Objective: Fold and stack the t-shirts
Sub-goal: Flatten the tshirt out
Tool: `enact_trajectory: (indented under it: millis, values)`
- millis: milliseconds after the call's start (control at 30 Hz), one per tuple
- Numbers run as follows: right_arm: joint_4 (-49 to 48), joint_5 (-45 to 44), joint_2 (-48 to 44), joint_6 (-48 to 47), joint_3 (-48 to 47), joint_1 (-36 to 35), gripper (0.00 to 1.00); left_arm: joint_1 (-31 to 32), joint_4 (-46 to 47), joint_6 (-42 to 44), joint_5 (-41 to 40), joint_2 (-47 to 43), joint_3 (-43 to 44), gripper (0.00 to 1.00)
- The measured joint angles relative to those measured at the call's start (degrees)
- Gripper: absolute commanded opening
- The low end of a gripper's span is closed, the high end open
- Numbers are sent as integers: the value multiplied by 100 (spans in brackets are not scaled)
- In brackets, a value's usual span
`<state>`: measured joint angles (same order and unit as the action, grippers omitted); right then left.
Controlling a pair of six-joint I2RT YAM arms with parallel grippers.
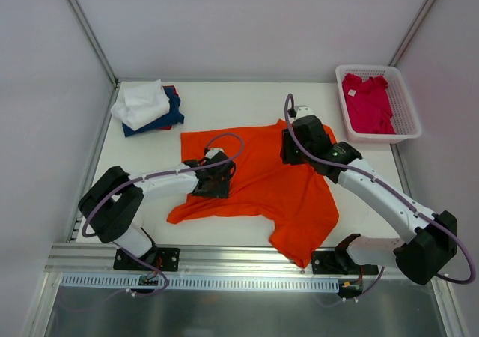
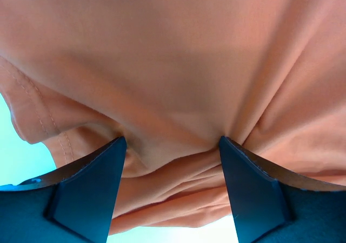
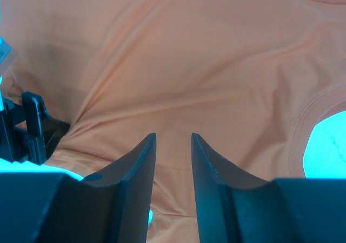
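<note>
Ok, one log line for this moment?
orange t-shirt: unfolded | left gripper: open, pressing it | right gripper: open over it | folded stack: far-left | basket: crimson shirt

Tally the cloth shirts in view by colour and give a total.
Bright orange cloth t-shirt, spread out: 1
White folded cloth shirt: 1
Navy blue folded cloth shirt under it: 1
Red folded cloth shirt under the navy one: 1
Crimson-pink cloth shirt in the white plastic mesh basket: 1
Total: 5

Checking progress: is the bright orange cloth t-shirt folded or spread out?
Spread, not folded: the bright orange cloth t-shirt lies open and rumpled across the white table.
</note>
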<state>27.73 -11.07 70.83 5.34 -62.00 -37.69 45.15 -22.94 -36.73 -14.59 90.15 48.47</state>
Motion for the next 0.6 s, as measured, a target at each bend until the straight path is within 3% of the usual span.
enact_trajectory:
  millis: [333, 600]
  values:
    - [13, 7, -57, -2, 125, 39, 36, 748, -42, -890, -455, -354, -492, 71]
    - [24, 20, -59, -4, 192, 66, 36, 931, -490, -1213, -428, -647, -485, 74]
